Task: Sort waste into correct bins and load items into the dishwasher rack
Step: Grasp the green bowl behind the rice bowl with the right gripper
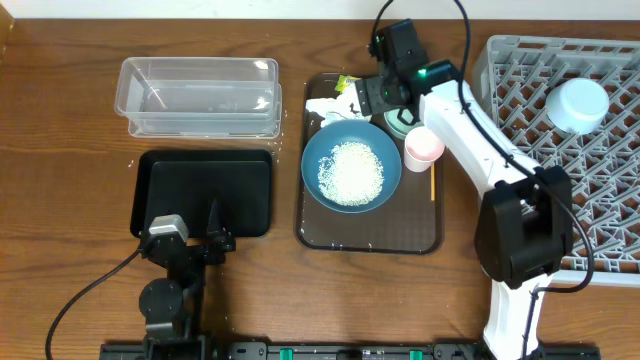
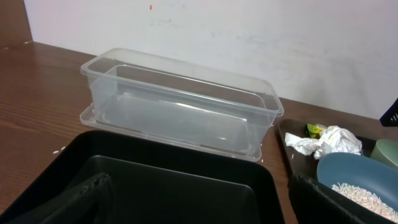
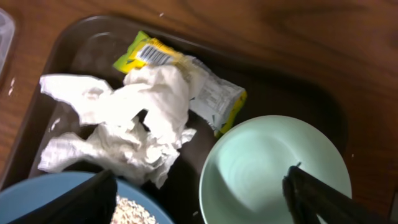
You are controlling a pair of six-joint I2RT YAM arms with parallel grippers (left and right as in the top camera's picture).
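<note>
Right gripper (image 3: 200,180), jaws spread wide and empty, hangs over the mint-green bowl (image 3: 261,155) at 1 o'clock on the brown serving tray (image 1: 370,238). The crumpled tissue (image 3: 137,124) and wrapper (image 3: 217,96) lie at 11 o'clock. Left gripper (image 2: 199,186), likewise spread and empty, sits above the black tray (image 2: 180,171), facing the clear tub (image 2: 180,99).
</note>
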